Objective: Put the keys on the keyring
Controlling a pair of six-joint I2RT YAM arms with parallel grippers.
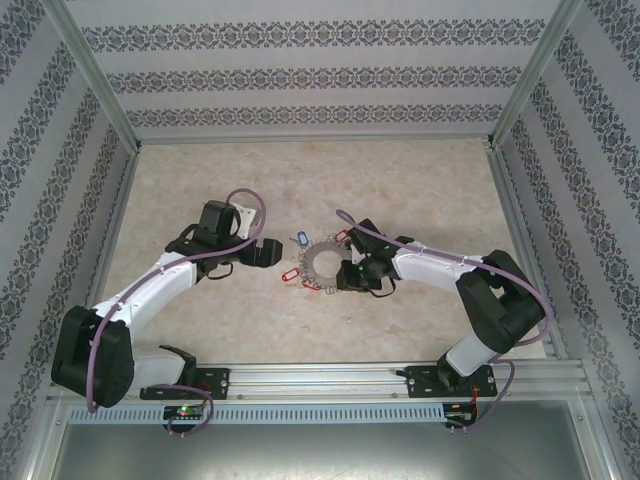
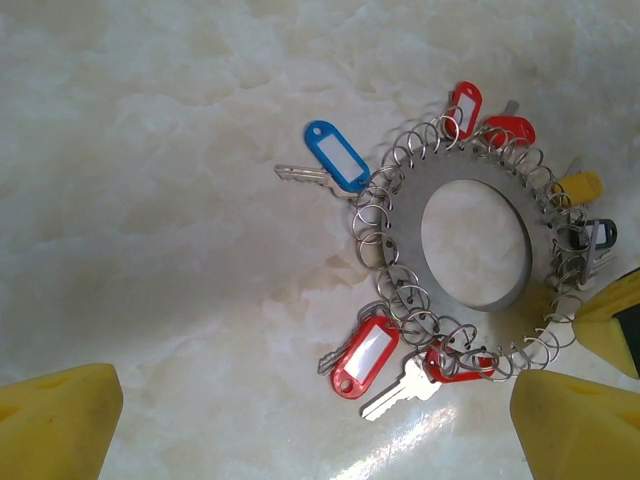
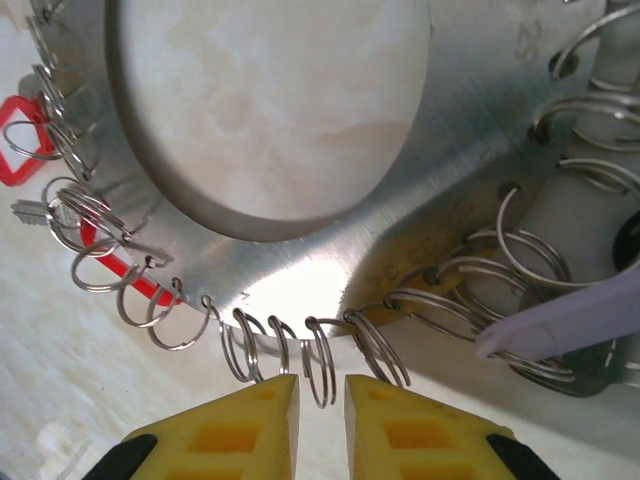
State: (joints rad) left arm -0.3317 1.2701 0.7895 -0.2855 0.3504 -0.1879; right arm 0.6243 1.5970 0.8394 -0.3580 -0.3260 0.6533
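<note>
We are logging the keyring [image 2: 405, 210] lying flat on the worktop [image 2: 150, 150], right claw [image 3: 322, 400] at a narrow slit astride one rim split ring [image 3: 320, 370] (grip: cannot tell), presumably steadying it, while left claw [image 1: 262, 252] is hovering wide alongside.

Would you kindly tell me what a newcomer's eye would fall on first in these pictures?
First, the keyring at the middle of the table: a flat grey metal ring fringed with wire loops, keys and red and blue tags. Next, the right gripper at its rim, yellow fingers nearly together with one wire loop between their tips; the left gripper stands wide open on the other side.
</note>
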